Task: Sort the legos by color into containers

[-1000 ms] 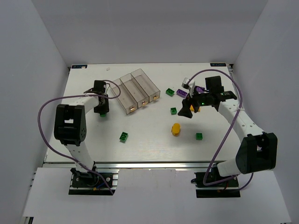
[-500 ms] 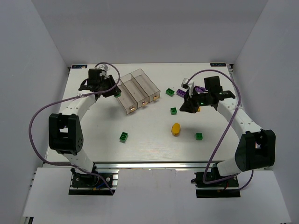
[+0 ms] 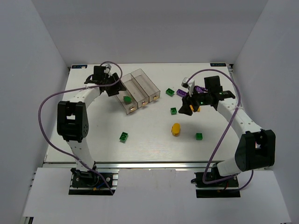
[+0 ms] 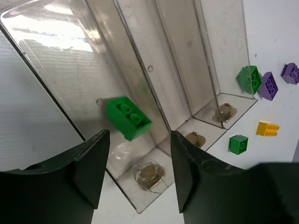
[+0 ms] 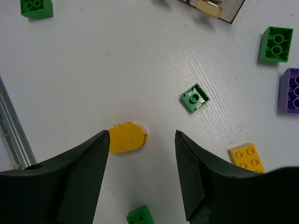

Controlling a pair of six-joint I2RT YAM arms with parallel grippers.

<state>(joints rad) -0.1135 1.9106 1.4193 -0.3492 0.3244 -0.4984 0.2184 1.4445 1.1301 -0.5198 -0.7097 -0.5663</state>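
My left gripper (image 3: 114, 90) (image 4: 138, 161) is open over the near end of the left bin (image 3: 124, 95) (image 4: 70, 70) of three joined clear bins. A green brick (image 3: 126, 99) (image 4: 128, 117) sits free inside that bin, clear of the fingers. My right gripper (image 3: 187, 107) (image 5: 141, 158) is open and empty above the table. The yellow-orange oval brick (image 3: 175, 129) (image 5: 127, 138) lies by its left finger. A yellow-orange rectangular brick (image 5: 246, 157) lies by its right finger. Two purple bricks (image 3: 181, 93) (image 3: 200, 88) lie near the right arm.
Loose green bricks lie on the table (image 3: 124, 136) (image 3: 199, 136) (image 3: 173, 110) (image 3: 170, 92). The middle bin (image 4: 154, 60) and right bin (image 4: 219, 46) hold no bricks. Tan labels (image 4: 149, 172) mark the bins' near ends. White walls surround the table.
My left arm carried a green brick from the left of the table to the bins and let it go into the left bin. My right gripper shifted only slightly.
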